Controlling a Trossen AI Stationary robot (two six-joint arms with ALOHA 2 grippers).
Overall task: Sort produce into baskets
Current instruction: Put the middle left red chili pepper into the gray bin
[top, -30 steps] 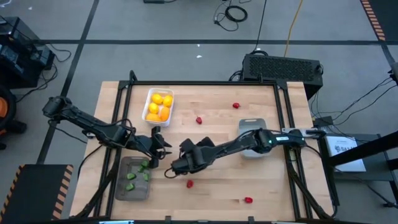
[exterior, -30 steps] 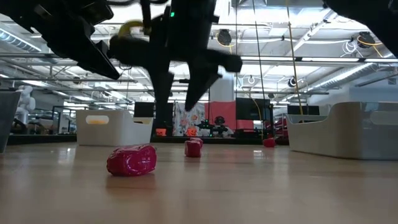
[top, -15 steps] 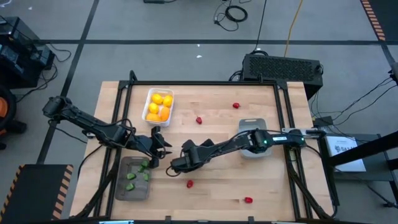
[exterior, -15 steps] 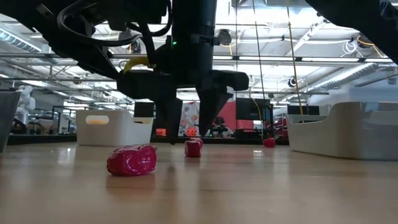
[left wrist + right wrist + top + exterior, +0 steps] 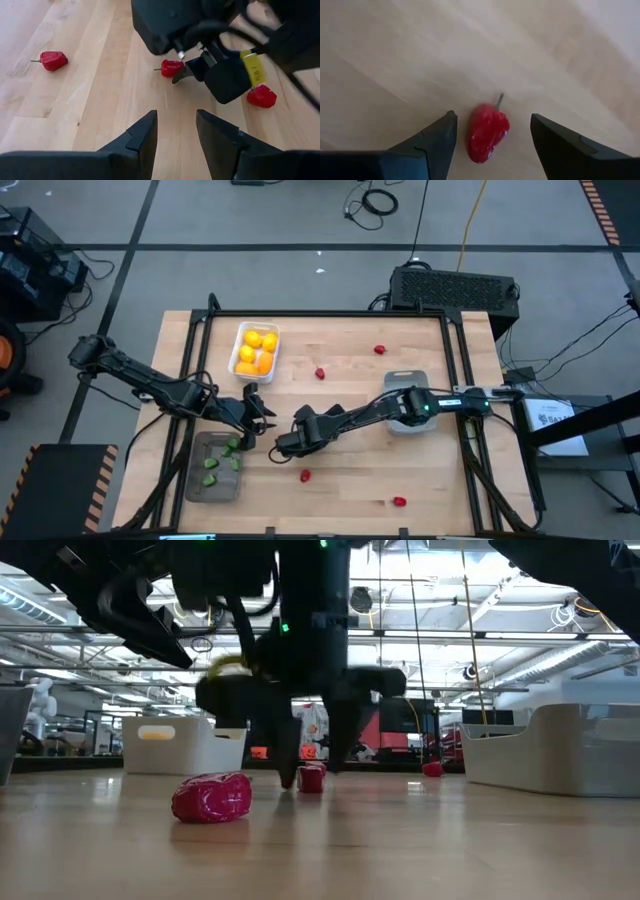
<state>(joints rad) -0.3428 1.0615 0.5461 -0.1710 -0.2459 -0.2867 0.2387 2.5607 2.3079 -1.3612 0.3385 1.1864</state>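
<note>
Near the middle of the wooden table [image 5: 420,480], toward its front edge, the right gripper [image 5: 283,447] hangs low with fingers spread either side of a red pepper [image 5: 487,131], set to close on it. The left gripper [image 5: 262,416], fingers slightly parted and empty, waits beside the dark mesh basket [image 5: 196,486] of green pieces [image 5: 211,464].
</note>
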